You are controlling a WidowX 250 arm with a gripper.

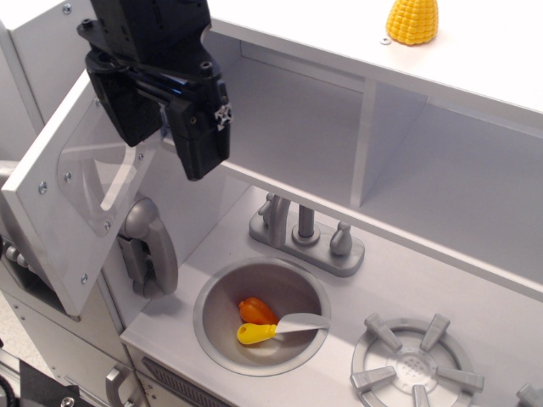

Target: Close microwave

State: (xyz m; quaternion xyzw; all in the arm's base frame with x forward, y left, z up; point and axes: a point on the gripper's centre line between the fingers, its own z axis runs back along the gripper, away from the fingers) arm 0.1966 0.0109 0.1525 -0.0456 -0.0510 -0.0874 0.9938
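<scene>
The microwave (293, 127) is the white box compartment at the upper middle. Its grey door (51, 229) with the clear window (106, 174) is swung wide open to the left, inner face towards the camera. The door's long handle is hidden on its far side. My black gripper (165, 127) hangs at the door's upper right corner, in front of the compartment's left opening. Its two fingers (201, 144) stand apart and hold nothing. I cannot tell whether they touch the door.
A doorless white shelf recess (458, 186) lies right of the divider. A yellow corn cob (413, 21) stands on top. Below are a grey faucet (305, 236), a sink (212, 297) holding yellow and orange toys (254, 325), a stove burner (416, 366) and a curved grey handle (153, 246).
</scene>
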